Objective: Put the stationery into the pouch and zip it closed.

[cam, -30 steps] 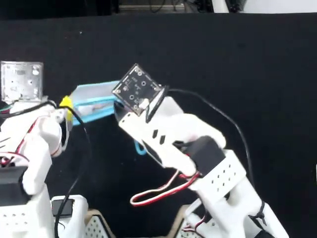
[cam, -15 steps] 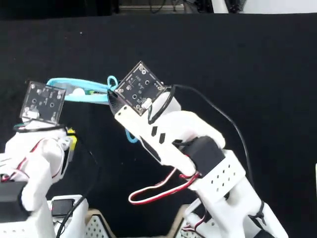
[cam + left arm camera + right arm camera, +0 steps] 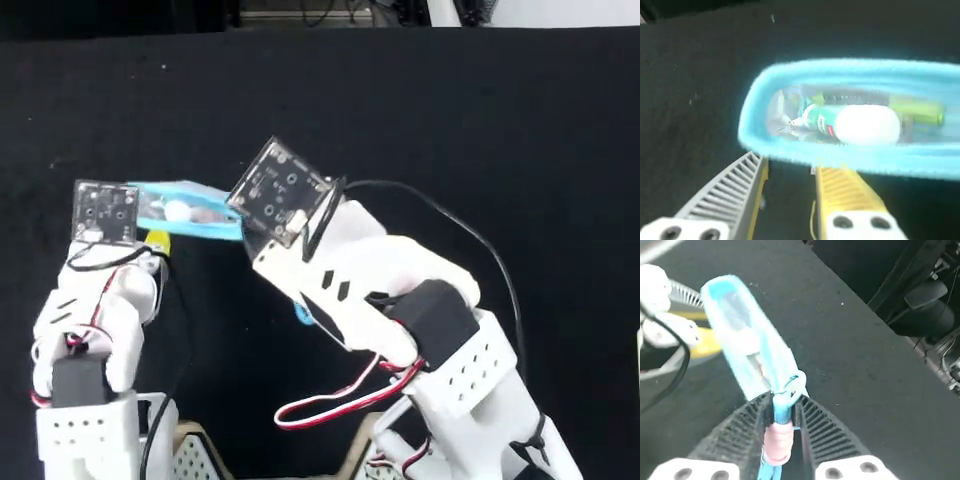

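Pouch (image 3: pixel 850 67) fuzzy blue, oval-mouthed; ribbed right jaws pinch end.

The table (image 3: pixel 520 130) I work over is covered in plain black cloth, matte, with a few pale specks of lint on it. Past its far edge I see a light surface (image 3: pixel 560 10) and some dark cables (image 3: pixel 320 12). Beyond another edge stands dark equipment (image 3: pixel 932 295) with rounded black parts and thin cords; I cannot tell what it is.
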